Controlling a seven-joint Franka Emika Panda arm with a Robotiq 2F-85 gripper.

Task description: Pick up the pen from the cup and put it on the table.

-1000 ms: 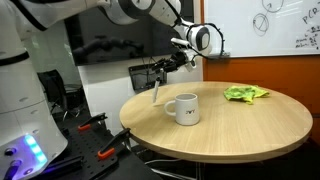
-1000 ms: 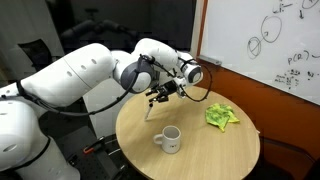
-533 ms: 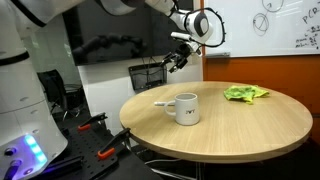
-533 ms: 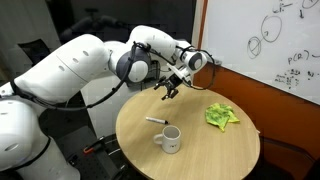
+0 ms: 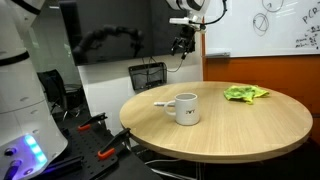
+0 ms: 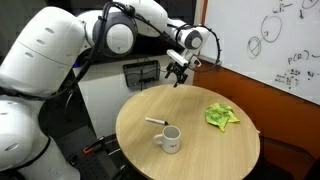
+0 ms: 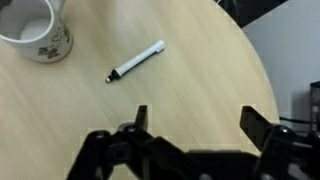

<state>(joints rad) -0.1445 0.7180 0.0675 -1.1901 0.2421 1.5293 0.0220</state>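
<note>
Pen (image 7: 136, 61) is laid on the table (image 7: 190, 70) near the cup (image 7: 35, 28); gripper (image 7: 195, 118) is held high, jaws wide, empty. Looks done, nothing more needed.

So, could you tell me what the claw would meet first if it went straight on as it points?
Probably the bare table, between the pen and the rim; the open claw points down, but depth is unclear.
</note>
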